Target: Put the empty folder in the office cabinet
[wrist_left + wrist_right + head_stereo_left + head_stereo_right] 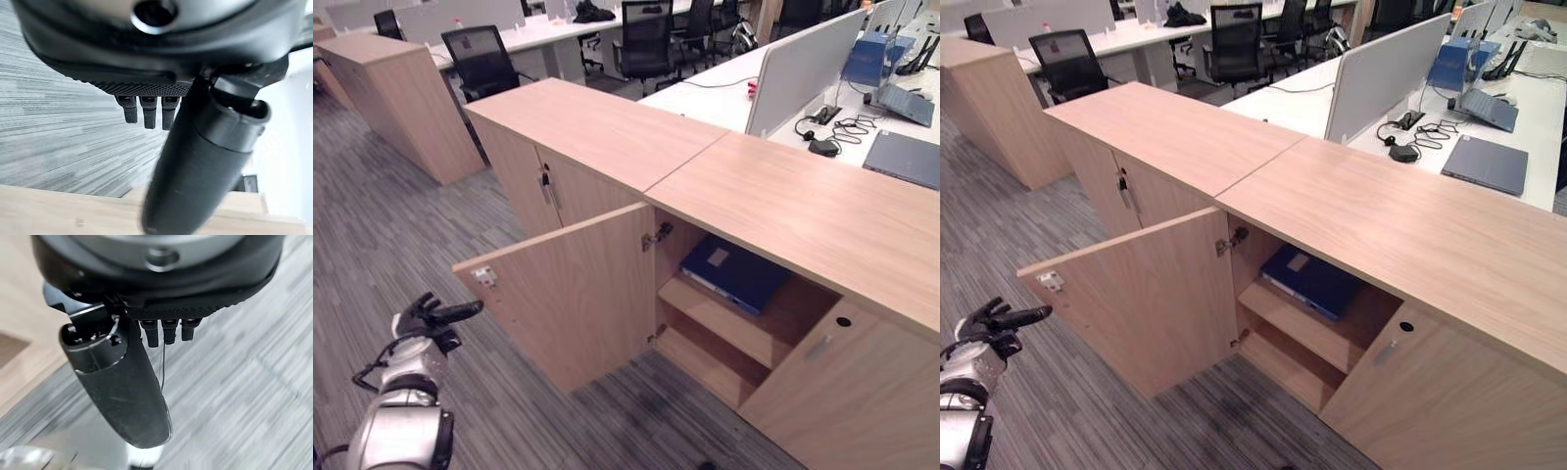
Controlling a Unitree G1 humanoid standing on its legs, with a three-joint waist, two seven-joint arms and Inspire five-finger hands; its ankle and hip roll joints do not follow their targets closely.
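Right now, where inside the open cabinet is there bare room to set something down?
The lower shelf below the folder looks bare, and so does the front strip of the upper shelf by the door. The folder fills the upper shelf's back. Both hands are open, holding nothing.

Beyond the left hand [435, 315], whose dark plastic looked matt and whose palm showed a finely dotted rough grip in its wrist view, the cabinet [803, 211] was light wood-grain laminate, smooth with a soft sheen. Its open door [573, 294], just past the fingertips, carried small metal hinges [656, 236]. The blue folder [736, 271] on the shelf farther on looked like smooth plastic-coated board. Under both hands the floor [401, 235] was grey striped carpet, rough and matt. The right hand [122, 387] was smooth, faintly glossy black plastic.
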